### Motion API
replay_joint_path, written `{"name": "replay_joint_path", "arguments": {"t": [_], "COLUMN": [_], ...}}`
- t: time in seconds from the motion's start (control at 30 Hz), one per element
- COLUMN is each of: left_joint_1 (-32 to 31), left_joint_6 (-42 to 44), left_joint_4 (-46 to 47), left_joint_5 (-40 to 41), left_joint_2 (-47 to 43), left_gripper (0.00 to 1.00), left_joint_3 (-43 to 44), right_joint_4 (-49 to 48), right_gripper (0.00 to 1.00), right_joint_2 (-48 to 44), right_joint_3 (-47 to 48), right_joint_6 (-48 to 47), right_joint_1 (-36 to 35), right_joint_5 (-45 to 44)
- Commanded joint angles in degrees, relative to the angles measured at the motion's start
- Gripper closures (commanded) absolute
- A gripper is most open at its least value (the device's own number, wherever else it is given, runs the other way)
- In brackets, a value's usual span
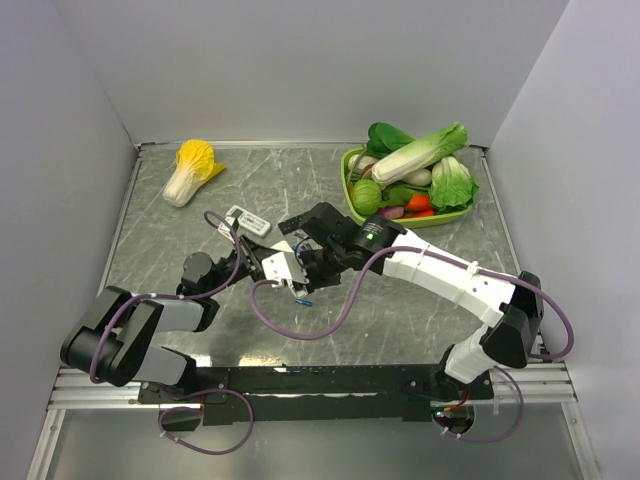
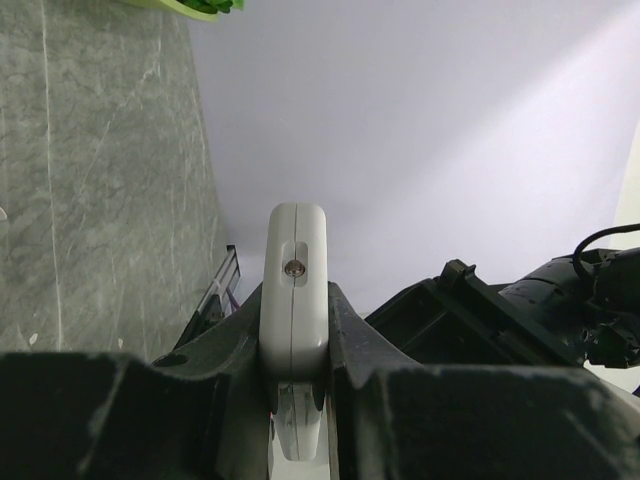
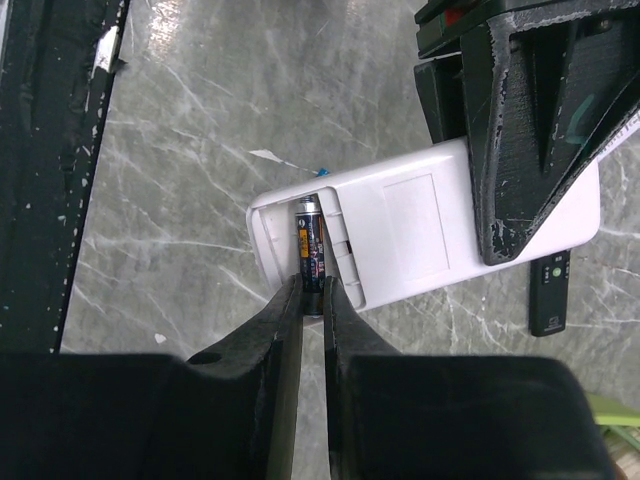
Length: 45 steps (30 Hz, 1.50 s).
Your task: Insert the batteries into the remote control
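**While the remote control [image 3: 420, 225] is clamped, seat the battery [image 3: 309, 245]**

While the left gripper [image 2: 295, 310] pinches the remote control across its thickness, plain white back turned toward the other arm, the right gripper [image 3: 313, 292] has its fingers drawn nearly together on the near end of one battery. That cell lies lengthwise in the open bay at one end of the remote's back. The remote appears to be held clear of the table [image 1: 420, 310].

Procedure:
1. Keep the cell parallel to the bay walls. A tilt would likely wedge it on the rim.
2. Push the far end against its contact first, then lower the gripped end.
3. Part the fingers only slightly on release, since the bay walls sit just beside them.
4. Polarity marks are too small to read, so confirm the orientation by other means.

Surroundings:
- A slim black remote [image 3: 549, 292] lies on the table just beyond the left gripper.
- A small white remote [image 1: 247, 221] lies behind both grippers.
- A tiny blue object [image 1: 303, 299], probably a spare cell, rests near the clamped remote.
- The green basket [image 1: 349, 190] of vegetables and the yellow cabbage [image 1: 190, 172] are well apart and pose no obstacle.

Obstructions: the left gripper covers the remote's other half, and a purple cable [image 1: 300, 332] loops across the table near the blue object.
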State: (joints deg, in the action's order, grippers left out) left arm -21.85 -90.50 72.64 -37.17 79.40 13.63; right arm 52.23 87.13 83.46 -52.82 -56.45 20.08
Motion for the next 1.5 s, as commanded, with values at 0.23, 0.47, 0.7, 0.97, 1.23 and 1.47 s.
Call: {"name": "replay_joint_path", "arguments": {"t": [0.23, 0.47, 0.7, 0.97, 1.23, 1.47], "left_joint_1": [-0.3, -0.3, -0.3, -0.3, -0.3, -0.3], "left_joint_6": [-0.6, -1.2, -0.8, -0.7, -0.6, -0.3], "left_joint_4": [34.0, 34.0, 33.8, 34.0, 34.0, 34.1], "left_joint_5": [-0.2, -0.3, -0.4, -1.1, -1.2, -1.3], "left_joint_2": [0.8, 2.0, 1.1, 1.1, 0.8, 0.6], "left_gripper": [0.99, 0.99, 0.99, 0.98, 0.99, 0.98], "left_joint_3": [0.8, 1.2, 1.0, 1.4, 1.5, 1.7], "right_joint_4": [3.3, 3.8, 3.8, 3.9, 5.3, 6.0], "right_gripper": [0.99, 1.00, 1.00, 1.00, 1.00, 1.00], "right_joint_2": [-3.8, -3.1, -2.3, -1.0, 0.3, -0.5], "right_joint_3": [3.0, 4.5, 4.1, 5.5, 6.8, 5.1], "right_joint_6": [-1.5, -1.7, -1.9, -2.1, -2.4, -2.3], "right_joint_1": [0.0, -1.6, -1.7, -2.3, -3.1, -3.2], "right_joint_5": [-5.8, -5.7, -6.3, -4.6, -3.6, -5.0]}}
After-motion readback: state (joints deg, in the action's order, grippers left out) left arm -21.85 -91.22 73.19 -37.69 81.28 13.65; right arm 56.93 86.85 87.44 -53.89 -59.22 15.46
